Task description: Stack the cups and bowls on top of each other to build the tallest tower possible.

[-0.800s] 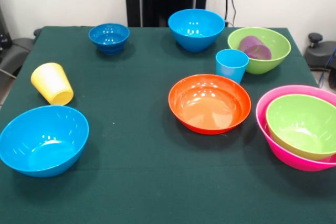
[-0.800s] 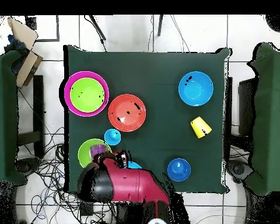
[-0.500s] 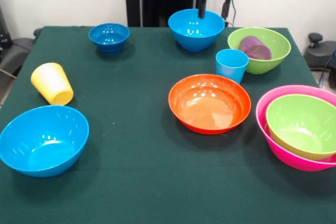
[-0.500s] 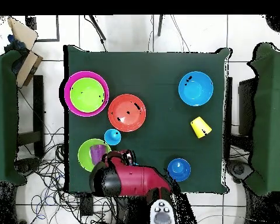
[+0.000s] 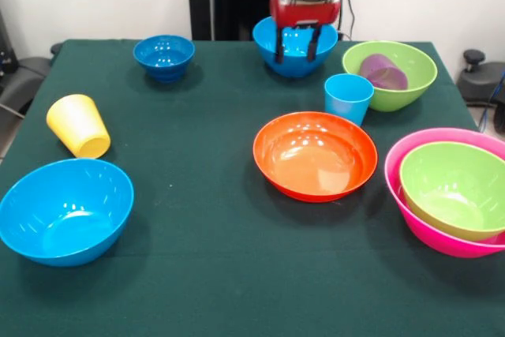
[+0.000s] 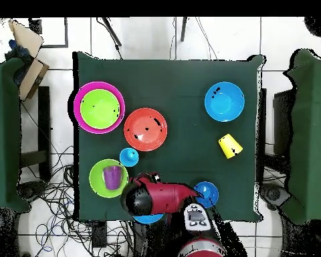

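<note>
Claw [image 5: 296, 45] open, both fingers pointing down, nothing between them, hanging just in front of the sky-blue bowl [image 5: 294, 45] at the middle of the bench's [image 5: 205, 274] far edge in the front view. Unclear whether the fingertips touch the bowl. Bowl just behind the claw, round, so no long axis to line up with; rim probably the likeliest grip.

Pink bowl [image 5: 410, 207] with a lime-green bowl [image 5: 454, 187] nested inside, at the right edge, toward the near corner. Orange bowl [image 5: 314, 154] and light blue cup [image 5: 348, 97] between claw and that nest, still apart from it. Tower barely begun; empty claw looks set to run on toward the near left.
</note>
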